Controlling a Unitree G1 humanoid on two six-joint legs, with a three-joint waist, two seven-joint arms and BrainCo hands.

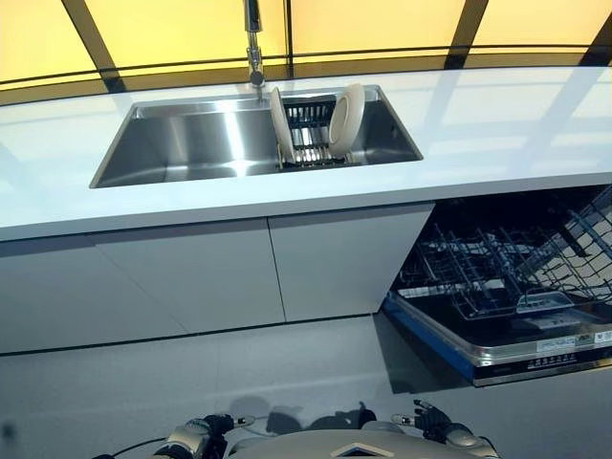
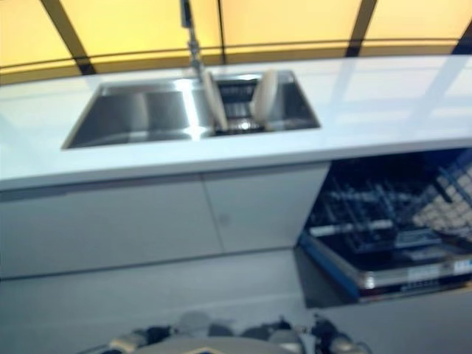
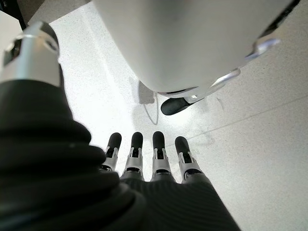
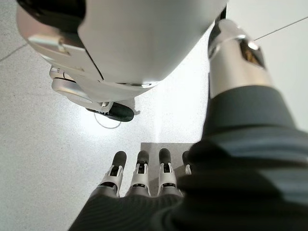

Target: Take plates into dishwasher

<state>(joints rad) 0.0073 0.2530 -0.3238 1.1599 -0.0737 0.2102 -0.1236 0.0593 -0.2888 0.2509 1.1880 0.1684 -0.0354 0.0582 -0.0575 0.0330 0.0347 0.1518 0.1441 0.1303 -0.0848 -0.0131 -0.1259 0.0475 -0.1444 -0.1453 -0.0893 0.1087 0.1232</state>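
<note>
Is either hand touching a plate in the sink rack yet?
Apart. The left eye view shows both plates standing in the sink, while the left hand and right hand hang low, empty.

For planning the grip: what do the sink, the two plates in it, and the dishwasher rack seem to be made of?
Sink: brushed steel, by its grey sheen and glare. Plates: probably glazed ceramic, cream and smooth, though plastic is possible. Dishwasher rack: thin wire grid, likely coated metal.
</note>
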